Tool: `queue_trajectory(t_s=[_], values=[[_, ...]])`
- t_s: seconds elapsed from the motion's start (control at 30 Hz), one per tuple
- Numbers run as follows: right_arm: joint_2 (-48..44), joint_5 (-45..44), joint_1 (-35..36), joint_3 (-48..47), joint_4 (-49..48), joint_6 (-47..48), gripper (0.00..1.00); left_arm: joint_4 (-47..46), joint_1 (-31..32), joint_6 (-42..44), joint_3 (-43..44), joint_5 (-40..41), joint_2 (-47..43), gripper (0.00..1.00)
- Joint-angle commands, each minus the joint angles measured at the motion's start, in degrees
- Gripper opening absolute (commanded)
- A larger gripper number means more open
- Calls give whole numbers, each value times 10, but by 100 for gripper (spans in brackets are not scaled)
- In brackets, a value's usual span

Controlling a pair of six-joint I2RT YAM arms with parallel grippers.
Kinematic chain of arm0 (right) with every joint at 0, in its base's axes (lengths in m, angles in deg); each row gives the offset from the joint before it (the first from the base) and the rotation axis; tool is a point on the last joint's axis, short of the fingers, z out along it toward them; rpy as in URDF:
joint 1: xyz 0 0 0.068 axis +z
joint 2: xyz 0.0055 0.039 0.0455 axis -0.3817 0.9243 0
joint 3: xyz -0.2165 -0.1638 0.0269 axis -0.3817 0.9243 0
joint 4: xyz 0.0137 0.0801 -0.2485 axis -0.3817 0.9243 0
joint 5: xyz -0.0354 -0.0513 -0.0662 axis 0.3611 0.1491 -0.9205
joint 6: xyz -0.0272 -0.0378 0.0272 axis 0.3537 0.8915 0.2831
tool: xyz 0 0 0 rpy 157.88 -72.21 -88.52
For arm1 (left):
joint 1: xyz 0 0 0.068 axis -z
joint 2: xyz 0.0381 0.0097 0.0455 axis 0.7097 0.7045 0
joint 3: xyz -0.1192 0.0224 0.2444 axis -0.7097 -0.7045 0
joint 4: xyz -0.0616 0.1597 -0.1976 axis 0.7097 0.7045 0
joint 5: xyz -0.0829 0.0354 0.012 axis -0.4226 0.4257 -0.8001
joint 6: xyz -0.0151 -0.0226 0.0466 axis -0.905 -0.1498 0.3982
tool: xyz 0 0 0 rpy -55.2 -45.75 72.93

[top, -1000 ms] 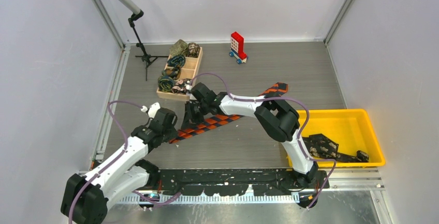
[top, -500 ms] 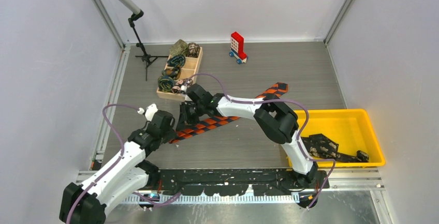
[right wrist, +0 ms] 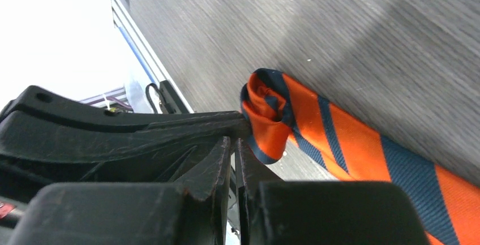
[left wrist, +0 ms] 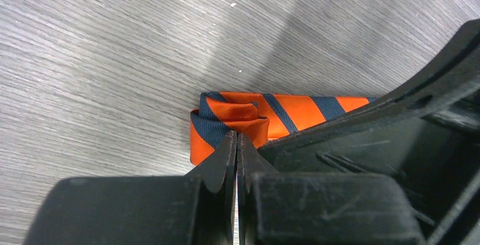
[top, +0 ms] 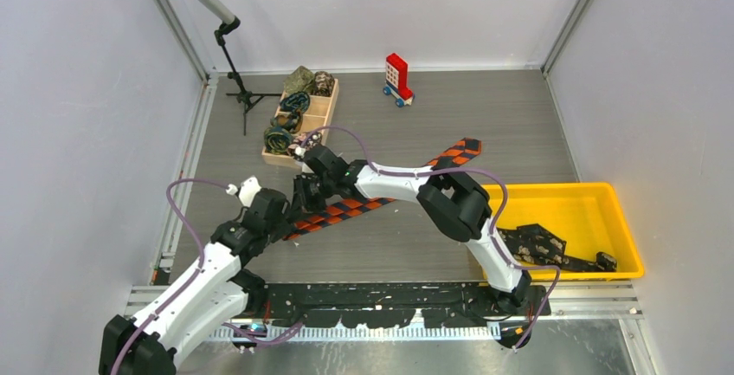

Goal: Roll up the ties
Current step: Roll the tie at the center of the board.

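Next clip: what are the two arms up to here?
Both arms are working on the narrow end of an orange-and-dark tie lying diagonally on the table. That end is curled into a small roll. The left pincer and the right pincer are both shut, tips against the roll; whether either pinches fabric cannot be told. Most of the tie lies flat. Rolled ties sit in the wooden box.

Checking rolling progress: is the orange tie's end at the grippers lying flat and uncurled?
No: the orange tie has that end curled over on itself into a small roll.
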Motion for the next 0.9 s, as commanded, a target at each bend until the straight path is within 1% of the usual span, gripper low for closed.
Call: queue_trajectory(t_s=[0.0,0.27,0.33,0.4,0.53,0.63,0.87], values=[[12,5,5,-20,-16,-9,13,-7,3,-4,-1,13,-11,0],[18,0,4,-7,-14,2,13,19,3,1,9,20,-26,1],[18,-1,3,-4,-12,4,13,31,3,5,16,23,-34,8],[17,-2,0,0,-12,8,13,44,2,10,20,29,-44,18],[16,-3,-4,7,-11,10,13,62,3,14,22,37,-68,31],[16,-3,-5,11,-12,12,13,65,3,8,18,34,-80,35],[16,-4,-8,21,-11,19,13,79,3,-14,10,59,-93,38]])
